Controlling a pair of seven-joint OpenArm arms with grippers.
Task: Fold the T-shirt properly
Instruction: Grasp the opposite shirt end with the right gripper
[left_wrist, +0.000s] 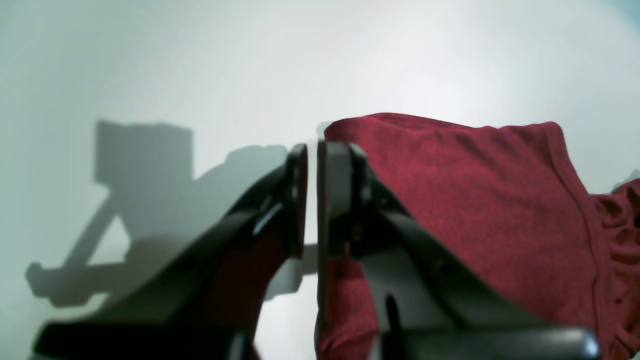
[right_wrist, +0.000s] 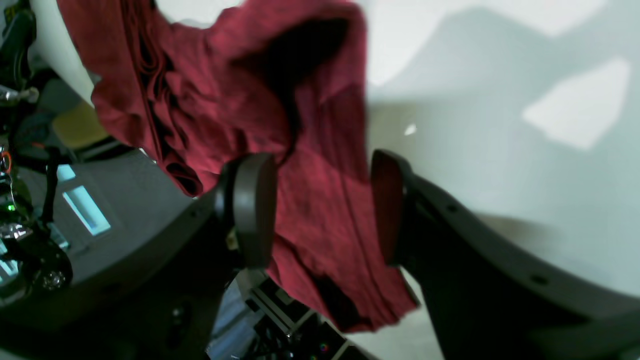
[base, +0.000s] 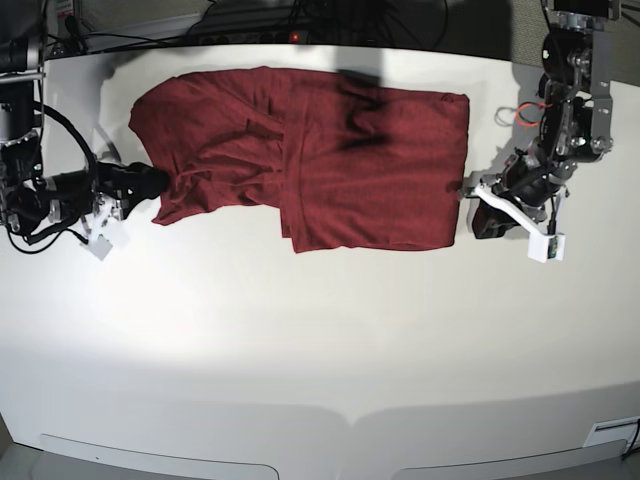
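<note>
From my base view the near half of the white table (base: 320, 350) is bare, wide room to sweep either arm. The T-shirt (base: 330, 160) fills the far middle band. Left gripper (base: 478, 205) sits just beside its right edge, right gripper (base: 150, 185) at its left edge. Cables (base: 250, 30) crowd the table's far rim.

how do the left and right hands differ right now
The left hand has its jaws nearly together with only a thin gap and no cloth between them; the right hand stands partly open with the T-shirt showing in its gap. The left sits just off the shirt's flat, square edge, the right at the bunched, wrinkled end. Both are dark and held well above the white table.
</note>
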